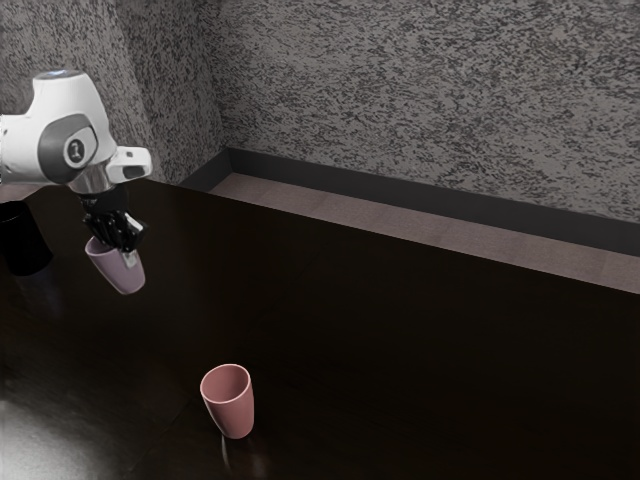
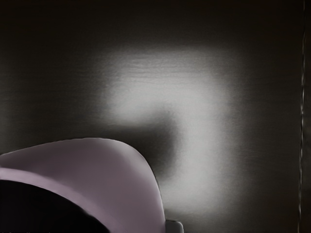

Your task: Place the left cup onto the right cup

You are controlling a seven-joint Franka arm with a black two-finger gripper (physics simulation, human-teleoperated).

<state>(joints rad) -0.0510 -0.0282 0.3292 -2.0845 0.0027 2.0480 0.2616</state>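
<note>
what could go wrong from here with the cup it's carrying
1. The lifted cup hangs tilted from the fingers, which hold it near its rim. It could slip or swing on the way over.
2. The standing cup stands free on the table. A tilted or off-centre lowering might tip it over instead of nesting.

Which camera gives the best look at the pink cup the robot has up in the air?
The exterior view: the held cup shows nearly whole, tilted, gripped at its rim by the pincer, clear above the dark table. The wrist view shows part of its rim and wall, close up.
</note>
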